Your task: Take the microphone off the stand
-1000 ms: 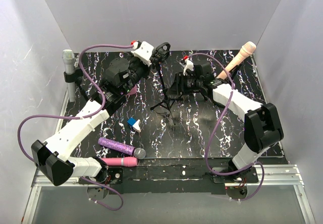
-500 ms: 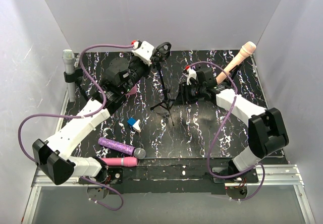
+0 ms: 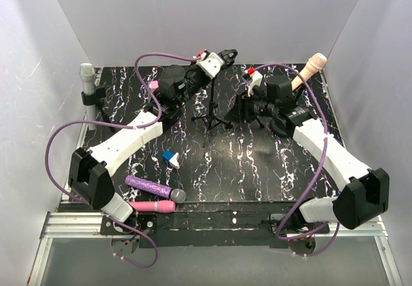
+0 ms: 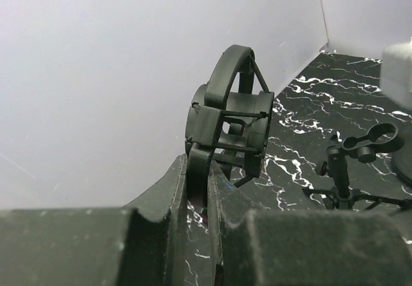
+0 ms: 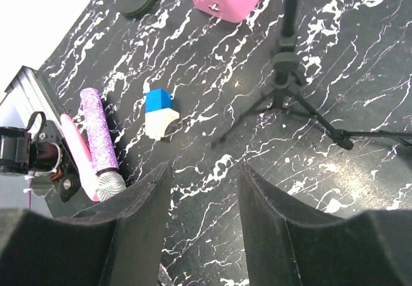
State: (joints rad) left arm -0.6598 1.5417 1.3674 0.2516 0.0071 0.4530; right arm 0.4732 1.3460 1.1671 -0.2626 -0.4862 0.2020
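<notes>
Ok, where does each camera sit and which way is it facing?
Top external: above and behind the bases, looking down at the table; left arm and right arm show.
Left wrist: near the back wall, facing it; left gripper shut on black shock mount.
Right wrist: over the table, looking down; open right gripper frames bare table, the tripod beyond.
Shared: top and right wrist both show the blue-white block.

Two arms here: left arm (image 3: pixel 125 145) lower left, right arm (image 3: pixel 335 154) lower right, white shells between chunky black joints (image 3: pixel 90 180). A purple cable (image 3: pixel 47 162) loops off each. White camera block (image 3: pixel 209 65), red dot, at each wrist. Close up, the right hand (image 5: pixel 203 189): matte black, tapered fingers (image 5: pixel 129 228).
</notes>
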